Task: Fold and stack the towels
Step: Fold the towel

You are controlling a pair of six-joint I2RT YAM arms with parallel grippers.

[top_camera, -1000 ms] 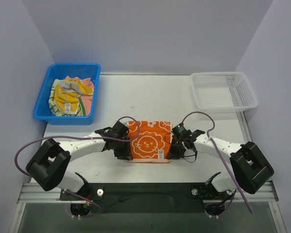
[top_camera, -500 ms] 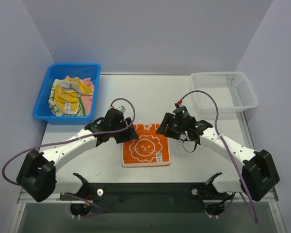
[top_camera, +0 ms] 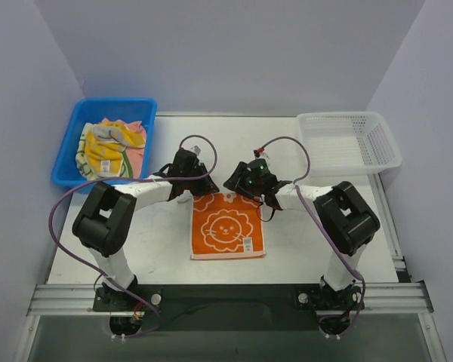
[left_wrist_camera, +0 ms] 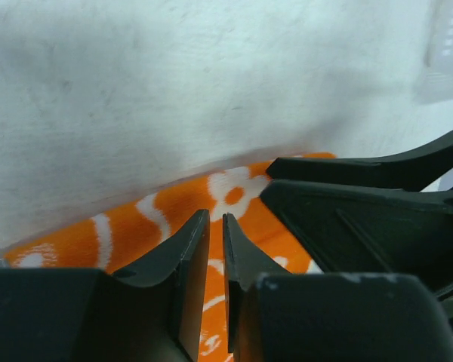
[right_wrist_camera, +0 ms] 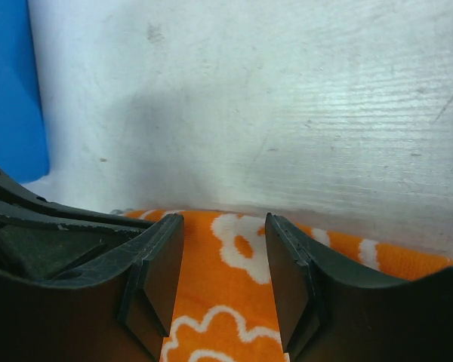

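**Gripper state.** The left gripper (left_wrist_camera: 215, 219) stood over the far edge of the orange towel (top_camera: 226, 230), near that towel's far left corner. Its jaws were nearly together, with only a thin slit between them. Whether cloth was caught in the slit could not be told. The right gripper (right_wrist_camera: 223, 219) stood at the same far edge, further right. Its jaws were apart, and the flower print lay in plain sight between them, so nothing was held.

**Task thing.** The orange towel lay flat on the worktop (top_camera: 234, 151), near the middle of its near edge, with the lion print facing up. Whether it was already doubled could not be told from above.

**Progress.** Judged from the layout, the task was at an early stage:
- One towel was out and being handled at its far edge.
- No folded stack was visible.
- The other towels (top_camera: 106, 151) lay crumpled in the blue bin (top_camera: 117, 102), so their folding and stacking was outstanding.

**Surroundings.** The blue bin sat at the far left corner of the worktop. A white basket (top_camera: 347, 117) sat at the far right corner. Both were well apart from the orange towel.

**Obstructions.** The two grippers stood near each other. In the left wrist view, the right gripper's fingers appeared just beside the left gripper's own. A purple cable (top_camera: 200, 139) looped above each wrist.
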